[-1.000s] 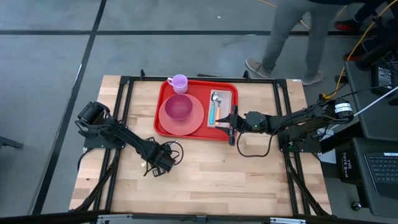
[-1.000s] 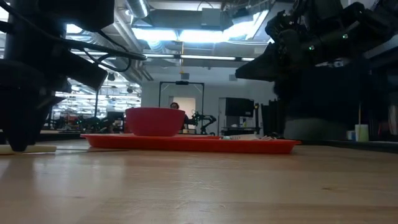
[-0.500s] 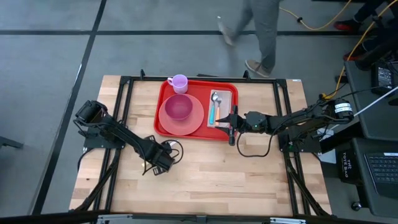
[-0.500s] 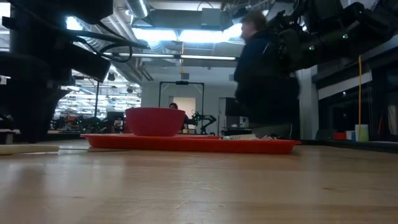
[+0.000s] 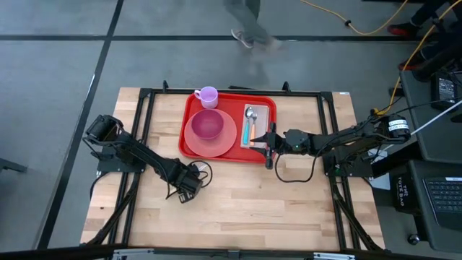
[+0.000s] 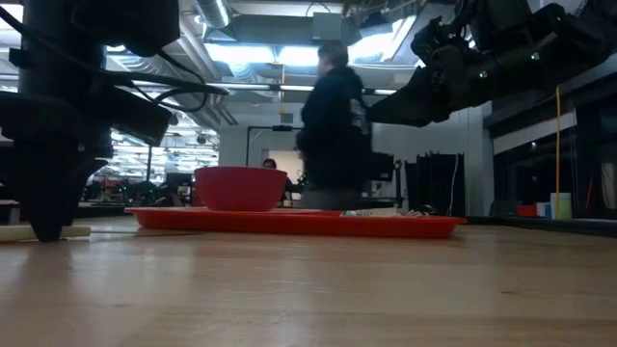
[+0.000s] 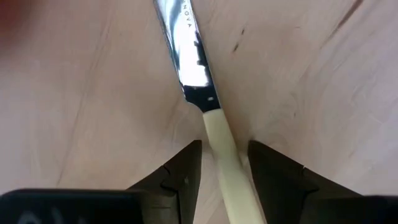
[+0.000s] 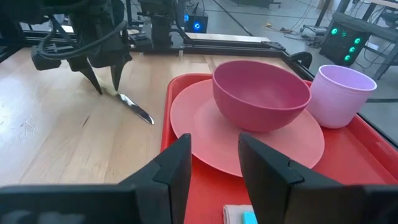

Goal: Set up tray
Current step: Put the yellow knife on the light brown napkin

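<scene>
The red tray (image 5: 264, 156) lies at the table's far middle. It holds a pink plate (image 5: 229, 136) with a bowl (image 5: 208, 124), a lilac cup (image 5: 208, 95), and a napkin with a teal-handled spoon and an orange-handled utensil. A knife with a cream handle (image 7: 219, 142) and steel blade (image 8: 135, 108) lies flat on the wood, left of and nearer than the tray. My left gripper (image 5: 185, 191) points down over it, open, one finger on either side of the handle (image 7: 225, 146). My right gripper (image 5: 269, 150) is open and empty above the tray's near right corner.
Bare wood stretches across the table's near half (image 5: 238, 209). A black frame (image 5: 144, 115) runs along the table's sides. A person (image 6: 333, 125) walks beyond the far edge. A desk with equipment (image 5: 440, 144) stands to the right.
My left gripper has shifted a little toward the table's right edge over the knife, which has stayed where it was. A person has walked from right to left past the table's far edge.
</scene>
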`<move>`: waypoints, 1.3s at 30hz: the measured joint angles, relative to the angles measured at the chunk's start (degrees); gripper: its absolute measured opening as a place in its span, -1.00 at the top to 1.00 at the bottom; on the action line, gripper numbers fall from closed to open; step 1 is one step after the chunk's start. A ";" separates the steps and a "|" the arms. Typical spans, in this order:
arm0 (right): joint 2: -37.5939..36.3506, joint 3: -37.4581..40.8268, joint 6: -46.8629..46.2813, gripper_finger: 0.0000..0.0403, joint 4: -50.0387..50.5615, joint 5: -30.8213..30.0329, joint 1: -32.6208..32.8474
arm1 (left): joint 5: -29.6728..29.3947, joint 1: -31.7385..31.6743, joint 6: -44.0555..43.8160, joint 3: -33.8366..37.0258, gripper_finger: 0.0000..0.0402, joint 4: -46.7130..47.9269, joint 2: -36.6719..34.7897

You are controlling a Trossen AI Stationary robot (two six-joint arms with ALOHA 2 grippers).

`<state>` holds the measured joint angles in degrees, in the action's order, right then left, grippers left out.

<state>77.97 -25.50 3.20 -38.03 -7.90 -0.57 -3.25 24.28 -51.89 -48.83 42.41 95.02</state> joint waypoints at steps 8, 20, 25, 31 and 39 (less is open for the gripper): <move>0.00 -0.02 -0.07 0.32 0.14 0.00 -0.01 | 0.87 -0.22 0.15 0.21 0.42 -0.56 0.08; 0.00 -0.02 -0.11 0.32 0.21 0.00 0.01 | 1.12 0.25 0.14 0.53 0.86 -0.76 -2.27; 0.00 -0.02 -0.13 0.32 0.21 0.00 -0.01 | -0.46 1.53 1.13 0.56 0.86 -0.24 -5.51; 0.00 -0.01 -0.13 0.32 0.21 0.00 0.00 | -4.59 1.94 1.71 0.52 0.86 2.08 -10.81; 0.00 0.00 -0.15 0.32 -1.49 0.00 0.01 | -15.41 1.89 8.81 0.47 0.86 2.80 -20.96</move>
<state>77.97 -25.50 3.05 -39.52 -7.91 -0.56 -18.66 26.16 -43.08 -48.36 45.21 74.07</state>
